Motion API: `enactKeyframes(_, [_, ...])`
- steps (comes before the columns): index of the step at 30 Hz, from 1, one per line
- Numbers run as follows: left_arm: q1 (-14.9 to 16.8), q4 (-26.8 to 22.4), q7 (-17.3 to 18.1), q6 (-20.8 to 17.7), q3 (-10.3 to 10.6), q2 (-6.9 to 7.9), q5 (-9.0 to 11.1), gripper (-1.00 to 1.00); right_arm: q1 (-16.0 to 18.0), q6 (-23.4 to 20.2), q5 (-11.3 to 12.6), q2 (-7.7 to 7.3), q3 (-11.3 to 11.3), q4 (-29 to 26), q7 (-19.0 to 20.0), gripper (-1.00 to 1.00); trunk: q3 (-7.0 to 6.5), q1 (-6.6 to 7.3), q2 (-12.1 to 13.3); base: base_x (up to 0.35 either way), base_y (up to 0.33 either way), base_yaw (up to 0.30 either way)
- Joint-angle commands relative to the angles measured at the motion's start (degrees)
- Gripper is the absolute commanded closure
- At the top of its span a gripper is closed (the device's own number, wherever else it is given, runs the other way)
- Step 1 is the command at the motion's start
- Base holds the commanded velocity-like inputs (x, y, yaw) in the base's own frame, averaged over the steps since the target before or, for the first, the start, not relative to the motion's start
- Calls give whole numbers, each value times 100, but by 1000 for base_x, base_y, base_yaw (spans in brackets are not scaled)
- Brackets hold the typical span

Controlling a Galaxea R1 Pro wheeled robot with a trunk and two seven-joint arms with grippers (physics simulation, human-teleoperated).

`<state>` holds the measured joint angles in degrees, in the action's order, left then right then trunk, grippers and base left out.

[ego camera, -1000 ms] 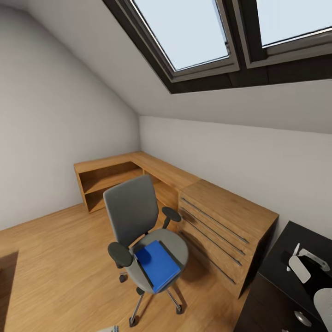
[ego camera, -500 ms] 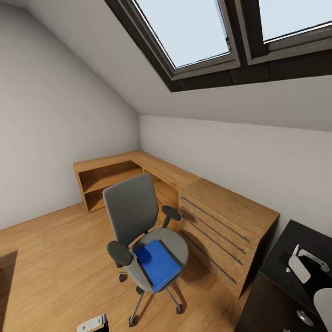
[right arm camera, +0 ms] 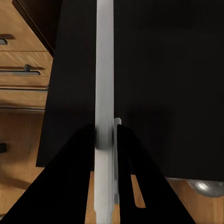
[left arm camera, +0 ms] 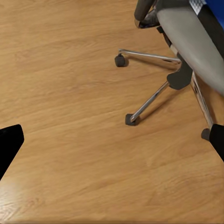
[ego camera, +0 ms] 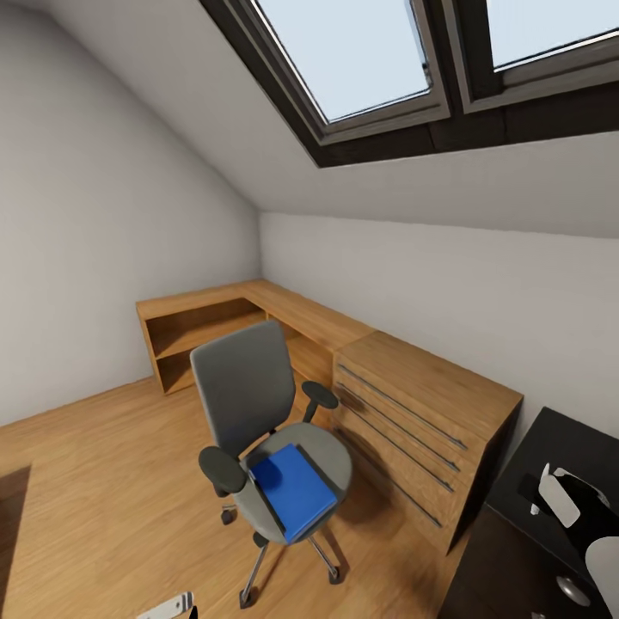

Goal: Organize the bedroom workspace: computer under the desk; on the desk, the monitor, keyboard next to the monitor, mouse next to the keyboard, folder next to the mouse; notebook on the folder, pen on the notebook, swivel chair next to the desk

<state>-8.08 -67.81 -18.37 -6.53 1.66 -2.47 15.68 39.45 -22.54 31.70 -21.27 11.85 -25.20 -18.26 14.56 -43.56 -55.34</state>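
My right gripper [right arm camera: 106, 140] is clamped on a thin grey slab, probably the keyboard [right arm camera: 104, 93], left gripper [left arm camera: 112, 140] spread wide and empty above the floor, folder [ego camera: 292, 492] on the swivel chair [ego camera: 258, 430] seat; carry level to the wooden worktop [ego camera: 301, 316].

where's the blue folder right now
In the head view the folder lies flat on the seat of the swivel chair, low and centre, on the wood floor just left of the drawer unit.
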Motion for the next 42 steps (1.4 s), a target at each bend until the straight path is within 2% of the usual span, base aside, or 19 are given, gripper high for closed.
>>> enactKeyframes(1, [0,-14,-35,-24,10,2,40,-100,2,-15,64,0,6,-14,-28,100,25,-24,-47,0,0,0])
enactKeyframes(32, [-1,243,-44,-23,65,-33,32,-100,2,29,64,-18,11,-28,-19,100,582,-705,-1290,0,0,0])
enactKeyframes(36, [-1,455,-44,-11,114,-34,25,-100,2,30,64,-18,14,-69,-19,100,654,-792,-1451,0,0,0])
enactKeyframes(42, [-1,512,-34,-2,130,-34,23,-100,2,30,64,-18,18,-101,-19,100,654,-792,-1451,0,0,0])
